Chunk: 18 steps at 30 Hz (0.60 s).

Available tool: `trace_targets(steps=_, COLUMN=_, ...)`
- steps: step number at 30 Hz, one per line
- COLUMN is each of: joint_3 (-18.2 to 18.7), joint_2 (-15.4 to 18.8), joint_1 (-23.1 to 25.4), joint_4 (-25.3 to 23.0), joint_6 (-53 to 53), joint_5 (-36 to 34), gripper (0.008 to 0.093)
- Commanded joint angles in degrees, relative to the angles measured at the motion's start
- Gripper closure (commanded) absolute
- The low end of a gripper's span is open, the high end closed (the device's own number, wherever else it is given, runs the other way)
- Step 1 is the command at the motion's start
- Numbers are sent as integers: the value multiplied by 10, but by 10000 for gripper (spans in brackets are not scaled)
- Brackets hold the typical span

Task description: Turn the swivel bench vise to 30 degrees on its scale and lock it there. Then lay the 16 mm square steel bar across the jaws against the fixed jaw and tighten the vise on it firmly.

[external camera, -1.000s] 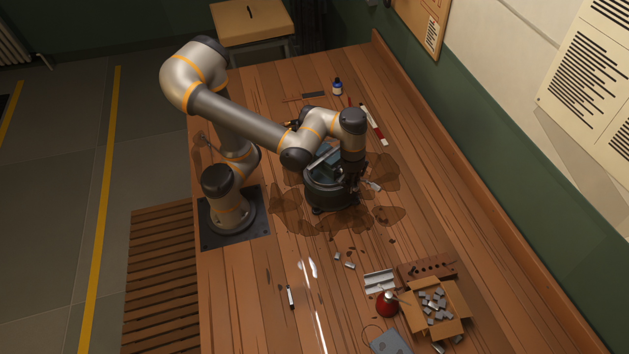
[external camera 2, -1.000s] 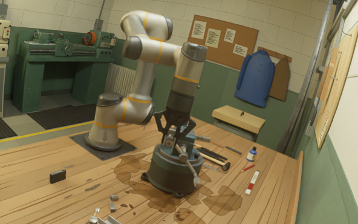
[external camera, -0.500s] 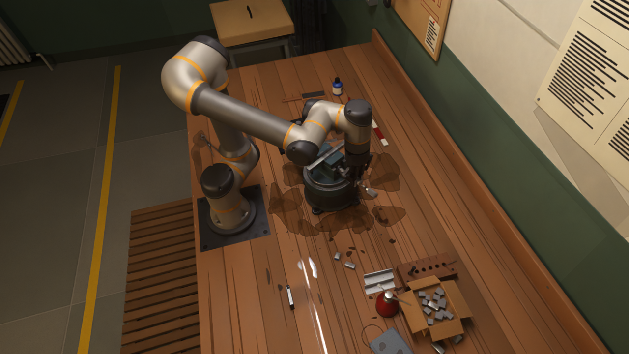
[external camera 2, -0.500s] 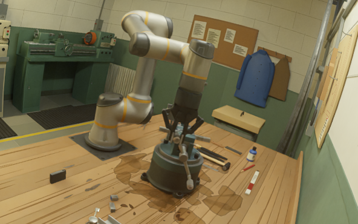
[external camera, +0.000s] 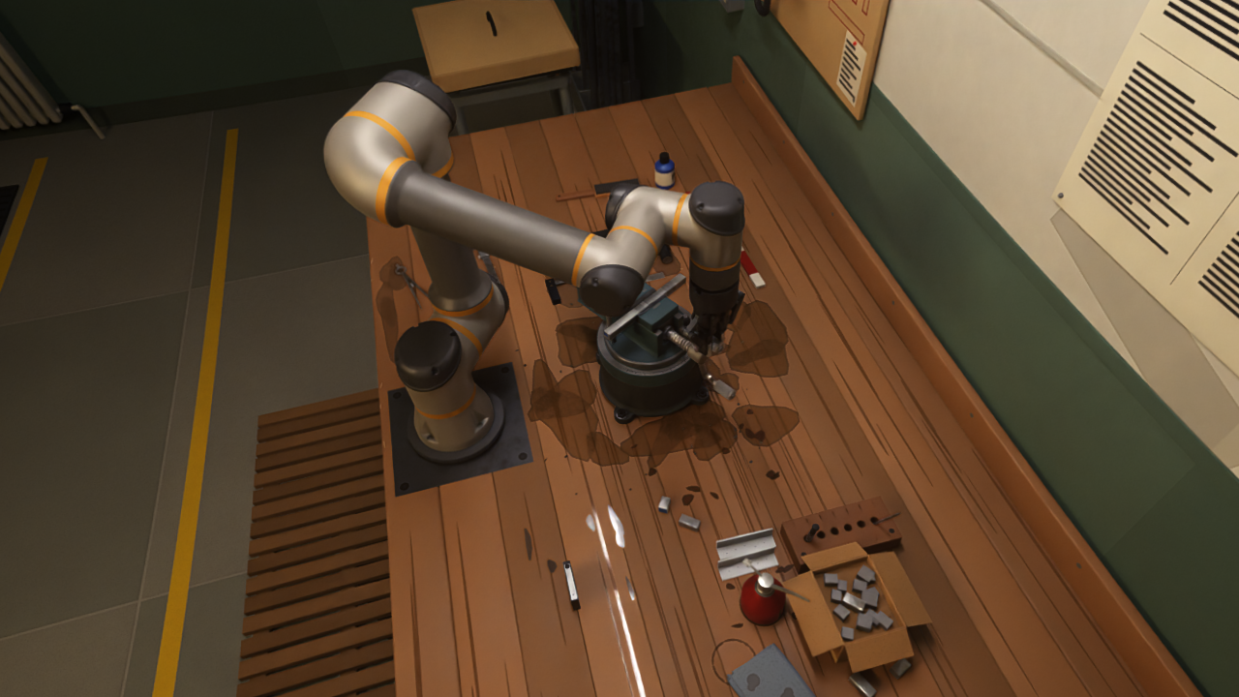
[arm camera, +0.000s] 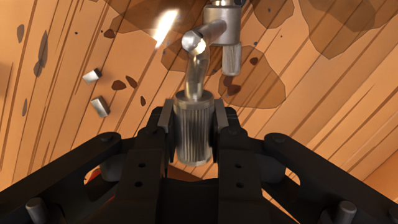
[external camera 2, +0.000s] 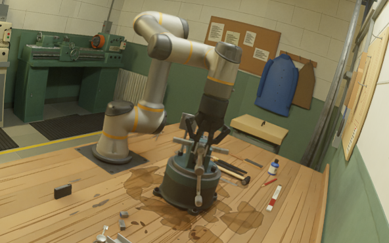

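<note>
The vise's jaws are partly hidden behind my wrist and gripper, with the square steel bar (external camera: 645,304) lying across them on top of the swivel bench vise (external camera: 645,364). The knurled end of the vise's handle (arm camera: 193,129) sits clamped in my closed gripper (arm camera: 192,124), and the bent handle rod (arm camera: 196,73) runs from it to the screw hub (arm camera: 222,25). The handle's other knurled end (external camera 2: 197,200) hangs down in front of the round base. The gripper (external camera 2: 202,139) stands straight above the vise's front.
An open cardboard box (external camera: 853,607) of small steel blocks sits at the bench's near right, beside a red oil can (external camera: 762,598) and a drilled block (external camera: 836,524). A hammer (external camera 2: 231,172), a bottle (external camera 2: 272,167) and a red-white marker (external camera 2: 273,197) lie behind the vise. Two loose blocks (external camera: 677,513) lie in front.
</note>
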Motion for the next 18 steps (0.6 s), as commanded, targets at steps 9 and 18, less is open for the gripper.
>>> trace_targets(steps=9, joint_3=-17, joint_2=14, joint_1=16, joint_4=0, joint_6=16, joint_5=2, gripper=934)
trace_targets(steps=18, joint_3=-31, joint_2=28, joint_1=31, joint_4=-1, joint_6=31, joint_5=2, gripper=934)
